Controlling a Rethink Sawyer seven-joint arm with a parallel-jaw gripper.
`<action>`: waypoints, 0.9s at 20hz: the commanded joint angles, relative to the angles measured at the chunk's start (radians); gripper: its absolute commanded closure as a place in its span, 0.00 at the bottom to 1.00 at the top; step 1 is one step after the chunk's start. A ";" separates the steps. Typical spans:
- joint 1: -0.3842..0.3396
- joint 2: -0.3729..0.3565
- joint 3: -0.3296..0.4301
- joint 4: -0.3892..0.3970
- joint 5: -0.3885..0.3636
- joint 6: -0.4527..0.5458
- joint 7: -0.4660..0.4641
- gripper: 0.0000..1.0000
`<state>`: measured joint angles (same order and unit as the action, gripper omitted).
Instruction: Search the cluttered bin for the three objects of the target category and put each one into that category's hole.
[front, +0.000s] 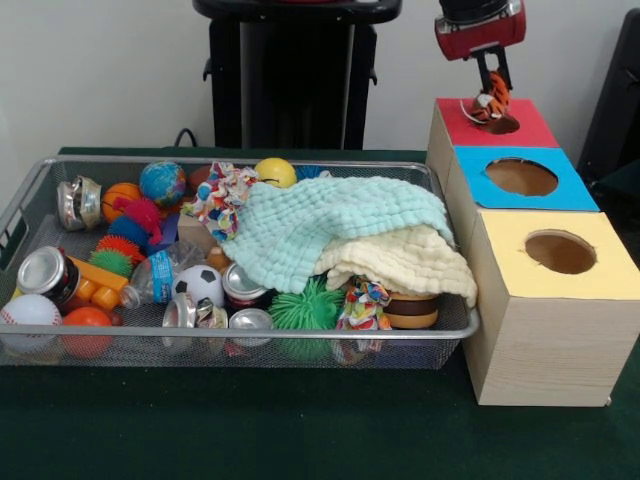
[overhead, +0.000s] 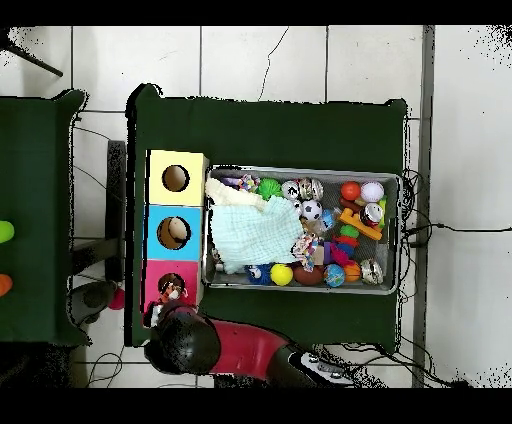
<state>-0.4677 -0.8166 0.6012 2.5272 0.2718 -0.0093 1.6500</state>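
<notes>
Green-covered table, wire-mesh basket of clutter at left, gripper at upper right clamped on orange striped toy, just above red-topped box's hole.

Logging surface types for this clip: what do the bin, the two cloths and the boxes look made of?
Bin: silver wire mesh, metallic sheen, contents visible through its walls. Mint cloth and cream cloth: soft woven fabric, a puckered waffle-like texture, draping in folds. Boxes: pale wood, or wood-look laminate, with visible grain; the red, blue and yellow tops look matte, perhaps paper or paint.
</notes>
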 joint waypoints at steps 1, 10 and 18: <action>-0.016 0.016 0.098 0.016 0.092 0.060 0.363 1.00; -0.003 0.000 0.055 -0.010 0.060 0.028 0.378 1.00; 0.012 -0.013 0.037 -0.029 0.044 0.020 0.356 1.00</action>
<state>-0.4645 -0.8379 0.6330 2.5456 0.2876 -0.0089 1.7636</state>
